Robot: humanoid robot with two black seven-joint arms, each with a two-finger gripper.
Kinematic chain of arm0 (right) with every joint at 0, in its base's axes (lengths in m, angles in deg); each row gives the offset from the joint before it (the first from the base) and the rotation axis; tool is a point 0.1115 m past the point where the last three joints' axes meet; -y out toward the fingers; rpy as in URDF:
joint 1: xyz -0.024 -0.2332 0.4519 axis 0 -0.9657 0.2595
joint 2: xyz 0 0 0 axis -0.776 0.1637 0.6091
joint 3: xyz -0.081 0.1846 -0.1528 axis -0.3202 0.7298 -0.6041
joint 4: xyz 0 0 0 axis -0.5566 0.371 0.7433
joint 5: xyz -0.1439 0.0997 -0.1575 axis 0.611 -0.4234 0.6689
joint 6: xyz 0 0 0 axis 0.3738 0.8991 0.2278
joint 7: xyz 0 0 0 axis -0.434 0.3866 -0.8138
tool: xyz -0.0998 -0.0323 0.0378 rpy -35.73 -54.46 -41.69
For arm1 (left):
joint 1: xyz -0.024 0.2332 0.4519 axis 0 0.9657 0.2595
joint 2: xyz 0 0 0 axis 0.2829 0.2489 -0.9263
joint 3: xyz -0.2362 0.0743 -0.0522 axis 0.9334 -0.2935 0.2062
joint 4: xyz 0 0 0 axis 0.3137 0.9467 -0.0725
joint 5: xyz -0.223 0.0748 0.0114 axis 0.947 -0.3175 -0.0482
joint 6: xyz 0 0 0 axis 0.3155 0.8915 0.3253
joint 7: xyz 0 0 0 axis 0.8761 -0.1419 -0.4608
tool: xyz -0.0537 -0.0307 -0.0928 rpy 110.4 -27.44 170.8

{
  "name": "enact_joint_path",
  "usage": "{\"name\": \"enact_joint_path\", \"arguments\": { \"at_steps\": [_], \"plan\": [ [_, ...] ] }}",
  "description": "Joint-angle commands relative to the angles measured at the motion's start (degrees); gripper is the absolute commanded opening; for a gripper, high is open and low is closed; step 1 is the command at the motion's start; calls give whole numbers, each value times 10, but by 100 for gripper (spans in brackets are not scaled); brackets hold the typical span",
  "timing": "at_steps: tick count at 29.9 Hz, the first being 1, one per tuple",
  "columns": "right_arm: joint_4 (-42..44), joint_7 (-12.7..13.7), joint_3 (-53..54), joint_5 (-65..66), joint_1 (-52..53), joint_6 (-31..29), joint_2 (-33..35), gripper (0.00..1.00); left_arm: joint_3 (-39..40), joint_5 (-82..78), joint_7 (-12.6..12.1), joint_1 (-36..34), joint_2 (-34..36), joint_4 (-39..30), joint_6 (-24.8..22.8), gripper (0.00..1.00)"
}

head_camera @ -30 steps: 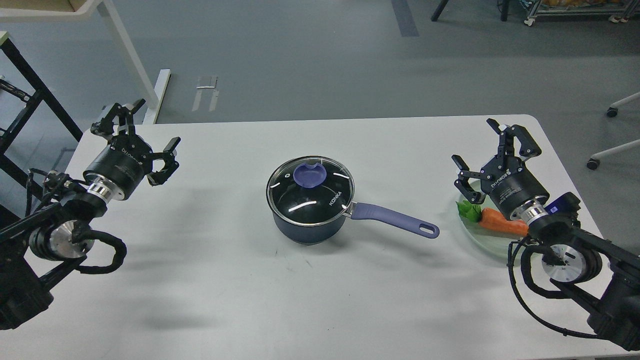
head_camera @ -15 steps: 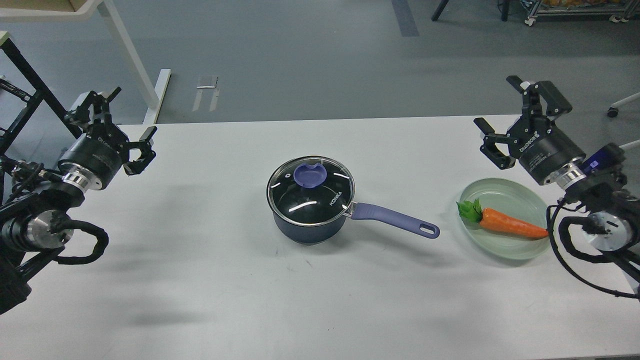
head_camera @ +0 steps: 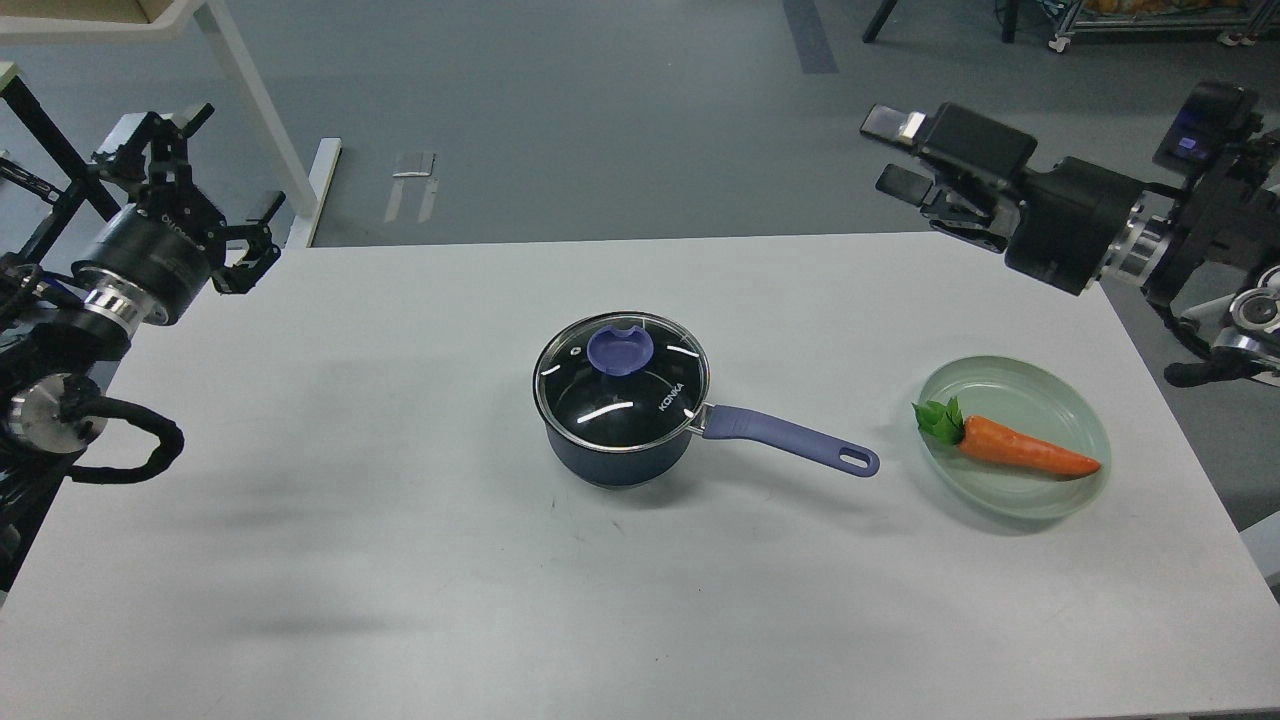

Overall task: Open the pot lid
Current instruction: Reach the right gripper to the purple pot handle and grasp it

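One pot (head_camera: 620, 425) stood mid-table, well apart from both my grippers: dark, round, smooth-walled, with a glass lid (head_camera: 622, 382) rimmed in metal sitting flat on it and a single rounded purple knob (head_camera: 620, 349) at its centre. A long purple handle (head_camera: 790, 438), glossy plastic with a hole at its tip, stuck out toward my right side. My left gripper (head_camera: 205, 190) hung over the far left corner of the table (head_camera: 400, 560), fingers spread wide and holding nothing, the pot far off to its right and nearer me. My right gripper (head_camera: 893, 153) floated beyond the table's far edge, its two flat fingers parted and empty, the pot below it and to its left. Nearer me than the right arm sat one pale green plate (head_camera: 1040, 385), shallow and round, near the right edge, carrying one orange carrot (head_camera: 1020, 453) with green leaves. The matte white tabletop lay bare on every side of the pot but the right.
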Motion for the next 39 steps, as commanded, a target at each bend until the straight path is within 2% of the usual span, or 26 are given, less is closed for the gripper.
{"name": "enact_joint_path", "arguments": {
  "at_steps": [1,4,8,14,22,25,28,33,37,39],
  "plan": [
    [-20,0,-81,172,71,11,0,99,2,0,5,-4,3,-3,-3,99],
    [-19,0,-168,254,151,12,-22,99,0,0,6,-7,0,-3,-2,99],
    [-10,0,-261,306,215,12,-89,99,1,1,6,-7,0,-16,-2,99],
    [29,0,-342,356,217,14,-149,99,1,0,6,-8,0,-22,1,99],
    [100,0,-403,362,204,68,-223,92,4,1,6,-8,2,-38,5,99],
    [110,0,-414,362,197,69,-234,85,4,1,7,-8,3,-38,5,99],
    [114,0,-420,361,185,72,-239,68,5,1,6,-8,2,-38,5,99],
    [127,0,-422,359,173,74,-243,65,5,1,7,-8,1,-38,4,99],
    [127,0,-422,359,172,86,-243,48,5,1,7,-8,1,-45,5,99],
    [127,0,-422,358,169,87,-245,44,5,1,6,-8,1,-47,5,99]
  ]
}}
